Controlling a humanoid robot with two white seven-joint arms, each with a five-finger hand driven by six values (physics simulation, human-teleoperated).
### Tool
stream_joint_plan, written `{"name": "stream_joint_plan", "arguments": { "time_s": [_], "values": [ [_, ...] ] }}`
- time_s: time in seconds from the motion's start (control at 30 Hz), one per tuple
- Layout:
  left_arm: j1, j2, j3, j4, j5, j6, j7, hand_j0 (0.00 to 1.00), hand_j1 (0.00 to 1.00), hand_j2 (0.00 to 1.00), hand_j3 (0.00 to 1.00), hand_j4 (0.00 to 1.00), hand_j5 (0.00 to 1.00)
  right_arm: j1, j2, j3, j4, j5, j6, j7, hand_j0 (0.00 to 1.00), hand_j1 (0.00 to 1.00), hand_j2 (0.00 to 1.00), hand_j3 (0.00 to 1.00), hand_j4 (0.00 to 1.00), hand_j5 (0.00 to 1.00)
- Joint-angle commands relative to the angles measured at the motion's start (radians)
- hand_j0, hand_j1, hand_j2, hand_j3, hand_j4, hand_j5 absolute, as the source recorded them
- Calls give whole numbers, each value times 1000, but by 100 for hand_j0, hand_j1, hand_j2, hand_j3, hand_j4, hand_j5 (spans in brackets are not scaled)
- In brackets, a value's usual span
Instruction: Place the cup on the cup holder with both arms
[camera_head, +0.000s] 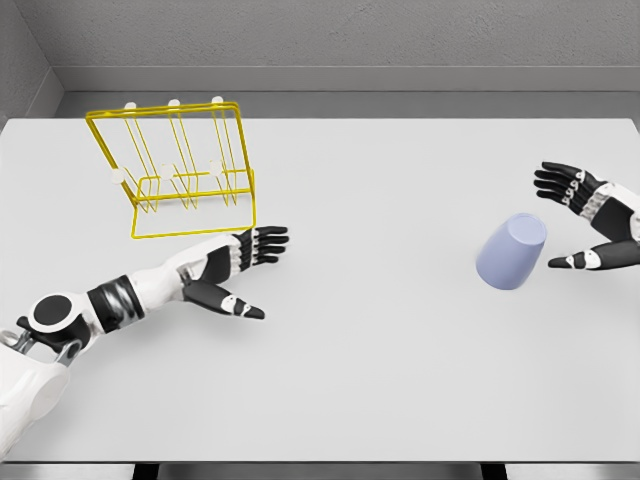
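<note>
My right hand is spread wide and holds nothing, its fingers above and thumb below. The pale lavender plastic cup stands on the white table just off those fingertips, upside down, its closed base up. I judge I am only at the approach. My left hand is also open and empty, palm turned inward, fingers stretched toward the middle of the table. The yellow wire cup holder with white-tipped pegs stands just beyond and to the left of those fingers.

The risks I see: if my right fingers brush the cup before the thumb closes in behind, it may tip and roll off out of reach. A smooth tapered wall could also slip out of a shallow grasp. Cup and holder are well apart, so I expect a hand-over in between; a badly timed release there would drop it. My left hand, so near the light wire frame, could knock it askew.
</note>
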Motion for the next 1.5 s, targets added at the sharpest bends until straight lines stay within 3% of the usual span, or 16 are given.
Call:
{"name": "stream_joint_plan", "arguments": {
  "time_s": [0.0, 0.57, 0.8, 1.17, 1.47],
  "values": [
    [-2, -3, 0, 20, 3, -18, 0, 100, 100, 100, 100, 100, 100, 0, 15, 1, 18, -7, 1, 0, 100, 100, 100, 100, 100, 100],
    [0, -15, -10, -12, -3, -120, 0, 100, 100, 100, 100, 100, 100, 28, 85, 4, 127, -9, 6, 0, 100, 100, 100, 100, 100, 100],
    [0, -29, -10, -15, -44, -172, 0, 100, 100, 100, 100, 100, 100, 28, 133, 7, 155, -9, 7, 0, 100, 100, 100, 100, 100, 100],
    [0, -27, -6, -14, -44, -177, 0, 100, 100, 100, 100, 100, 100, 28, 162, 16, 156, -6, 9, 0, 100, 100, 100, 100, 100, 100],
    [5, -37, -9, -17, -36, -317, 0, 100, 100, 100, 100, 100, 100, 26, 185, 18, 179, -4, 10, 0, 100, 100, 100, 100, 100, 100]
  ]
}}
